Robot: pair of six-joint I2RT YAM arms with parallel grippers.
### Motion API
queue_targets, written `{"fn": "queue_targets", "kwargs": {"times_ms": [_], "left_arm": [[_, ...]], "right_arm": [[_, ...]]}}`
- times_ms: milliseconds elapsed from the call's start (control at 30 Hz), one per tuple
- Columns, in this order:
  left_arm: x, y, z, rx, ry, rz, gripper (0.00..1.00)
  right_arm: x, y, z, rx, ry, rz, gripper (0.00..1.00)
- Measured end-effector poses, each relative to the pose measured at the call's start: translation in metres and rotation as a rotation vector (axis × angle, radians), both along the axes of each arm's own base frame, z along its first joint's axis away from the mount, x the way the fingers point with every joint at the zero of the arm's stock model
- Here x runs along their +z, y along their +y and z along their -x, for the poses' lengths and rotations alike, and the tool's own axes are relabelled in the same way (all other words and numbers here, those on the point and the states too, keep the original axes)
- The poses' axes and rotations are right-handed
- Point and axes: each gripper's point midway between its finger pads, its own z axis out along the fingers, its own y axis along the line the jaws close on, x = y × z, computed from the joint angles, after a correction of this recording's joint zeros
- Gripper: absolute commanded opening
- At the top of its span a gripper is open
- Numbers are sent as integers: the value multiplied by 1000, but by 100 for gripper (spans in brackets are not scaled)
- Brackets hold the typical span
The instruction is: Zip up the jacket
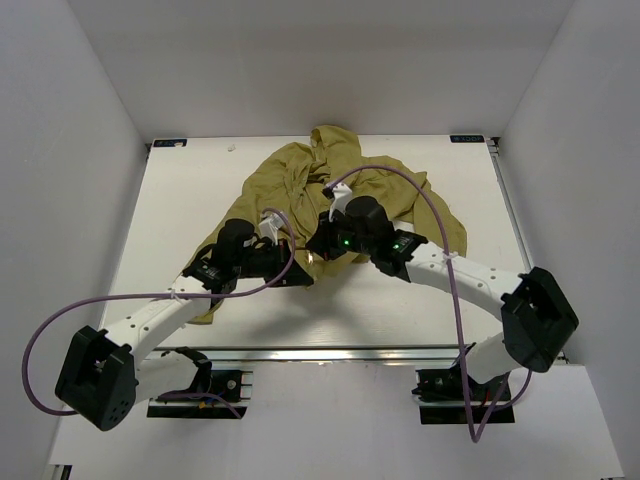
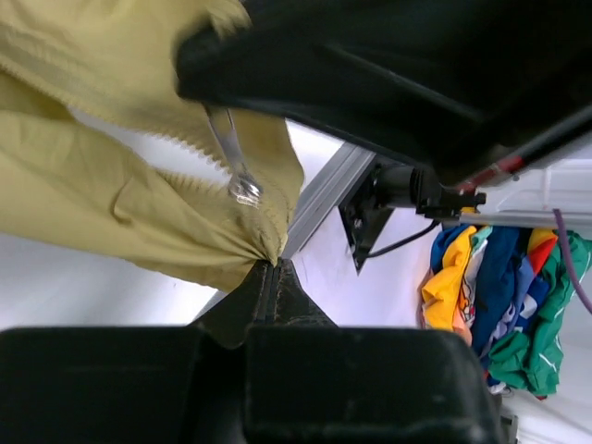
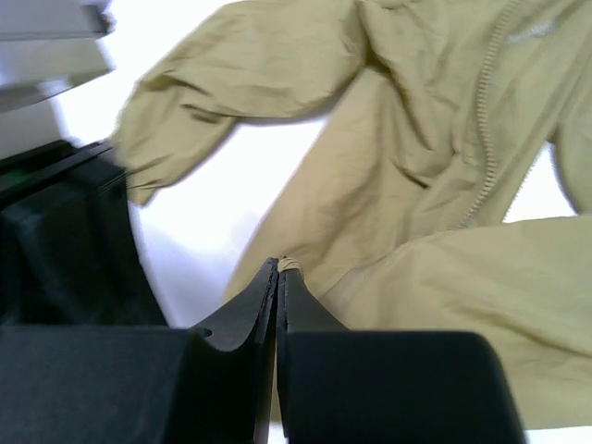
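Note:
The olive-yellow jacket point(image 1: 390, 195) lies crumpled on the white table point(image 1: 180, 220), hood toward the back. Both grippers meet at its near hem. My left gripper point(image 1: 297, 272) is shut, its tips point(image 2: 269, 268) pinching a gathered fold of the jacket point(image 2: 111, 203) just below the bottom of the zipper. The silver zipper slider point(image 2: 244, 190) hangs above that fold, and its pull tab rises into the black body of the right gripper. My right gripper point(image 1: 322, 245) is shut point(image 3: 279, 265), with a small tan bit caught at its tips. An unjoined row of zipper teeth point(image 3: 487, 139) runs across the jacket point(image 3: 416, 185).
White walls enclose the table on three sides. The aluminium rail point(image 2: 324, 194) marks the table's near edge. A pile of colourful cloth point(image 2: 499, 296) lies off the table beyond it. Purple cables point(image 1: 440, 240) loop over both arms.

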Motion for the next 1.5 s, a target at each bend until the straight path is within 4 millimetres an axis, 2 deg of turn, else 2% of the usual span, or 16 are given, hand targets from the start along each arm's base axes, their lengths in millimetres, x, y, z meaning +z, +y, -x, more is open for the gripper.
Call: {"fn": "queue_targets", "kwargs": {"times_ms": [100, 233, 467, 600, 700, 867, 1033, 1167, 1300, 1400, 1433, 1467, 1500], "left_arm": [[-5, 2, 4, -6, 24, -14, 0], [-10, 3, 12, -22, 59, -13, 0], [-34, 9, 45, -86, 205, -8, 0], [-42, 12, 59, -103, 278, -11, 0], [-44, 14, 64, -108, 304, -13, 0], [-59, 21, 81, -112, 390, -35, 0], [-77, 30, 94, -89, 475, -69, 0], [-77, 29, 77, -40, 430, -60, 0], [-83, 31, 74, -12, 446, -80, 0], [-85, 32, 70, 13, 442, -95, 3], [-85, 33, 69, 19, 441, -101, 39], [-84, 33, 67, 17, 434, -108, 63], [-82, 33, 72, -6, 456, -115, 80]], "right_arm": [[-9, -1, -9, -36, -9, 33, 0], [-9, 0, -26, -89, -68, 54, 0], [-10, 14, -85, -169, -170, 76, 0], [-30, 12, -145, -245, -177, 87, 0], [-37, 8, -193, -303, -194, 87, 0], [-20, 6, -284, -409, -295, 36, 0], [-1, 4, -360, -480, -415, -34, 0], [-19, 14, -384, -482, -439, -64, 0], [-54, 16, -392, -472, -401, -96, 0], [-68, 12, -395, -446, -364, -124, 0], [-70, 9, -396, -434, -351, -133, 12], [-66, 6, -396, -424, -349, -150, 35], [-63, 0, -397, -427, -351, -161, 89]]}}
